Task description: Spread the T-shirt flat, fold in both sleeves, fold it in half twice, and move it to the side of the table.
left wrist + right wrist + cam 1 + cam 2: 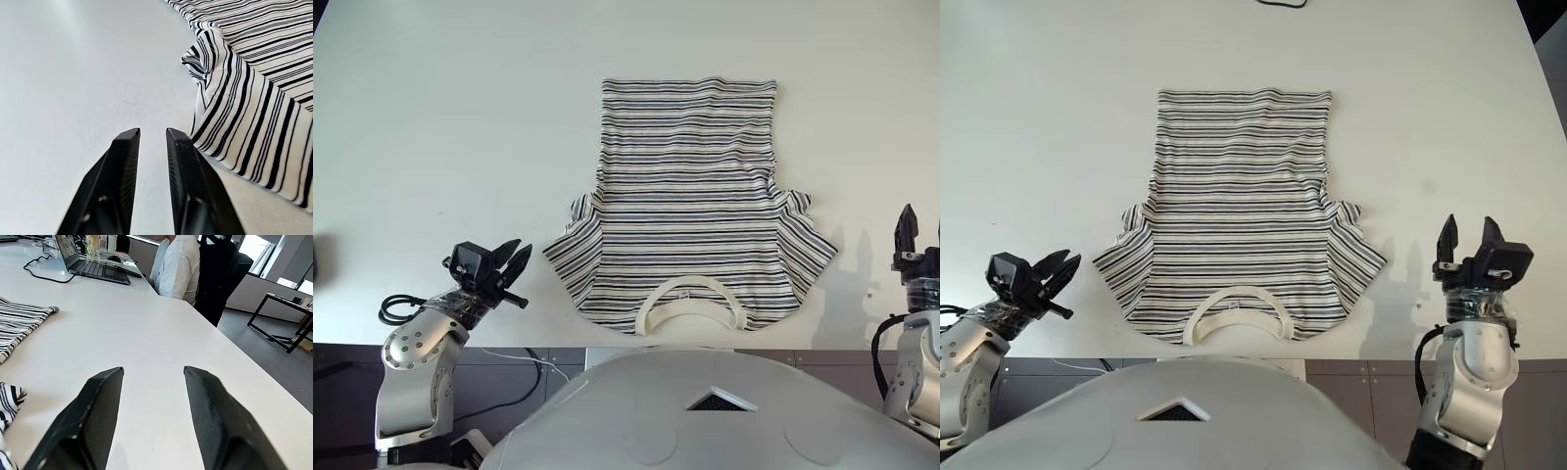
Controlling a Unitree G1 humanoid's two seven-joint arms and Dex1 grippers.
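A black-and-white striped T-shirt lies spread on the white table, its white collar toward the near edge and its hem at the far side. Both short sleeves are rumpled at the armpits. My left gripper hovers open and empty just left of the left sleeve, close above the table. My right gripper stands open and empty to the right of the right sleeve, near the table's front edge, with a gap of bare table between them.
A laptop and a black cable sit at the table's far end beyond the hem. Wide bare table lies left and right of the shirt. The front edge runs just under the collar.
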